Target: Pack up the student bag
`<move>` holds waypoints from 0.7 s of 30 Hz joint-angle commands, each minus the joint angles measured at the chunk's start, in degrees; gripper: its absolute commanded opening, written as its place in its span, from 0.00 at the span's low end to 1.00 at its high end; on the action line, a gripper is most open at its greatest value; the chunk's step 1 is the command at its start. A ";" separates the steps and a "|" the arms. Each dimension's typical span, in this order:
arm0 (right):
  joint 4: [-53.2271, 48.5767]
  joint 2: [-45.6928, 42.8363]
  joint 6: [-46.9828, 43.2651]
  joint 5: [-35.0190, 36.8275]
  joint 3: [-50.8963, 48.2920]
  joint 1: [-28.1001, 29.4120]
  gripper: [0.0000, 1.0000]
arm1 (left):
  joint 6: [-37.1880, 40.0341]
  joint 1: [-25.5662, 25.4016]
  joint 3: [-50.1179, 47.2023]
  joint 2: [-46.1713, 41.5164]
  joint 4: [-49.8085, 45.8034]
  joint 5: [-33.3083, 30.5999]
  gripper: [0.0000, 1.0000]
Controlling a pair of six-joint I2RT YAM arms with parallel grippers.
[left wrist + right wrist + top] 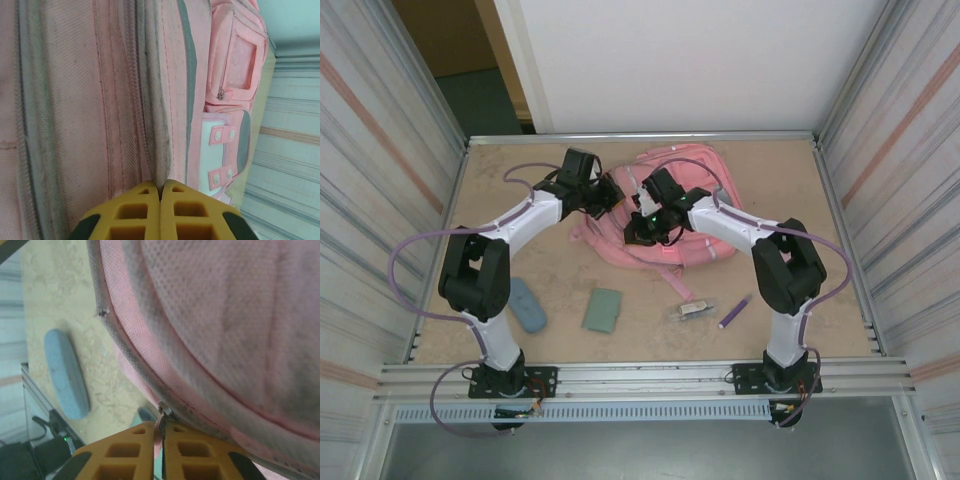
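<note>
The pink student bag lies at the back middle of the table, between both arms. My left gripper is shut on a fold of the bag's grey-edged fabric beside a zip line; front pockets and a pale patch show to its right. My right gripper is shut on the bag's pink zipper pull, whose metal slider sits on the bag's curved seam just above the yellow fingers.
On the table in front of the bag lie a blue oblong case, a green wallet-like pouch, a small clear-wrapped item and a purple pen. Pale striped curtain-like walls close in both sides.
</note>
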 commanded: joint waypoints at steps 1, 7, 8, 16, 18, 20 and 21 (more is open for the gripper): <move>6.27 0.25 3.60 1.71 -1.51 2.14 0.16 | 3.53 0.54 -1.55 -3.11 1.48 3.79 0.17; 7.05 -6.29 -0.16 3.65 -9.11 1.41 0.25 | 14.34 2.93 -4.63 -10.38 -6.70 4.09 0.34; 6.50 -7.68 -0.80 3.92 -9.90 1.13 0.27 | 16.22 3.00 -5.39 -12.15 -8.18 3.88 0.37; 1.94 -17.78 -9.61 9.83 -12.34 -2.90 0.35 | 25.70 0.31 -13.84 -18.68 -11.58 5.02 0.41; 1.70 -19.17 -9.49 10.84 -12.76 -4.69 0.36 | 27.27 -2.17 -13.31 -17.82 -13.61 4.57 0.41; 1.20 -20.12 -9.49 12.10 -12.74 -6.22 0.37 | 28.80 -4.71 -12.48 -16.72 -15.02 2.44 0.41; 0.82 -20.53 -9.59 13.19 -12.75 -6.73 0.37 | 29.18 -5.78 -11.64 -15.96 -16.19 0.82 0.41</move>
